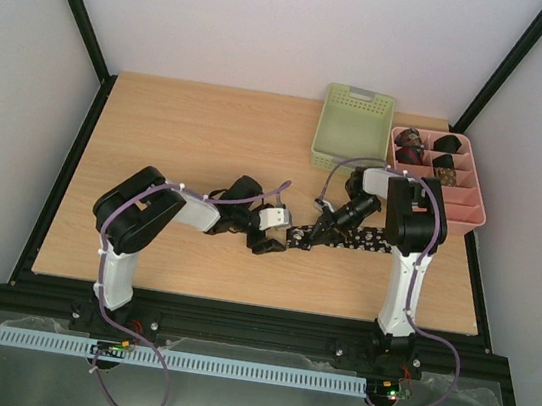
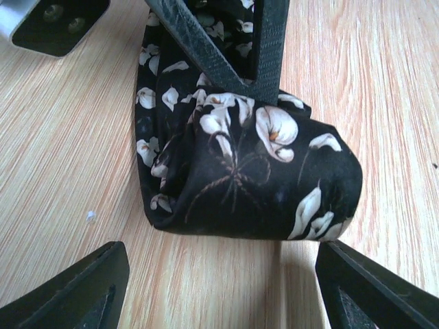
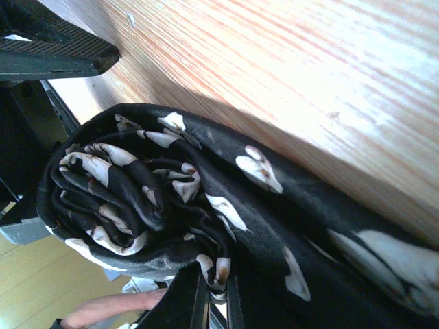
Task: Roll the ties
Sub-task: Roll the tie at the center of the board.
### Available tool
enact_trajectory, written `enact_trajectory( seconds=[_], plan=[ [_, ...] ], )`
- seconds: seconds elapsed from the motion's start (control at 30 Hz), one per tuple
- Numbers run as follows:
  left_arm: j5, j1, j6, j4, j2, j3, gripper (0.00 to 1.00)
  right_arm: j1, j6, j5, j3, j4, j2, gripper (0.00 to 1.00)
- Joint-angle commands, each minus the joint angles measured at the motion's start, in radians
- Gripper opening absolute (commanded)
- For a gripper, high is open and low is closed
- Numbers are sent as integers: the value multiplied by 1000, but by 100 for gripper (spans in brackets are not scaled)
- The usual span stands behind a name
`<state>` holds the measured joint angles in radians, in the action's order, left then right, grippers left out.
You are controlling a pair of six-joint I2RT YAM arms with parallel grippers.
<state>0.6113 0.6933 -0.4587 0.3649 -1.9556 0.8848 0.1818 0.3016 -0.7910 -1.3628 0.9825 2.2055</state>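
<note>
A long black tie with pale flower dots (image 1: 357, 239) lies on the table in front of the right arm. Its left end is wound into a roll (image 2: 254, 185), also seen in the right wrist view (image 3: 123, 192). My right gripper (image 1: 321, 230) is shut on the roll's fabric (image 3: 219, 295); its fingers (image 2: 226, 48) show beyond the roll in the left wrist view. My left gripper (image 1: 271, 243) is open and empty, its jaws wide apart just short of the roll (image 2: 221, 259). Small rolled ties (image 1: 411, 142) in dark red, black and brown sit in the pink tray.
A pink divided tray (image 1: 461, 215) stands at the right edge of the table, its near compartments bare. A pale green basket (image 1: 352, 129) stands to its left at the back. The wooden table (image 1: 179, 140) is bordered by black frame rails.
</note>
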Motion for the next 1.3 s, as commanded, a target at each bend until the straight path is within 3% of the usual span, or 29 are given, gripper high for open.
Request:
enact_trajectory(
  seconds=[0.0,0.27,0.63,0.73,0.83,0.97,1.03,1.1,1.27],
  plan=[
    [8,22,92,92,-43,-26,78,3,-46,200,16,-73,44,1],
    [-19,46,-20,99,-8,-30,82,9,-26,164,-29,-3,36,1],
    [38,86,-163,-203,-153,168,83,40,-58,67,-33,25,-28,1],
    [59,84,-200,-270,-169,186,76,48,-66,7,-42,44,-57,1],
    [111,81,-290,-372,-177,209,54,65,-66,-32,-70,71,-71,1],
    [124,46,-303,-406,-191,230,40,71,-58,11,-84,80,-42,1],
    [120,27,-269,-396,-193,236,45,69,-49,57,-62,68,-15,1],
    [119,8,-221,-347,-167,205,60,64,-44,96,-34,50,3,1],
    [75,-1,-145,-145,-17,41,71,48,-51,170,6,-20,59,1]
  ],
)
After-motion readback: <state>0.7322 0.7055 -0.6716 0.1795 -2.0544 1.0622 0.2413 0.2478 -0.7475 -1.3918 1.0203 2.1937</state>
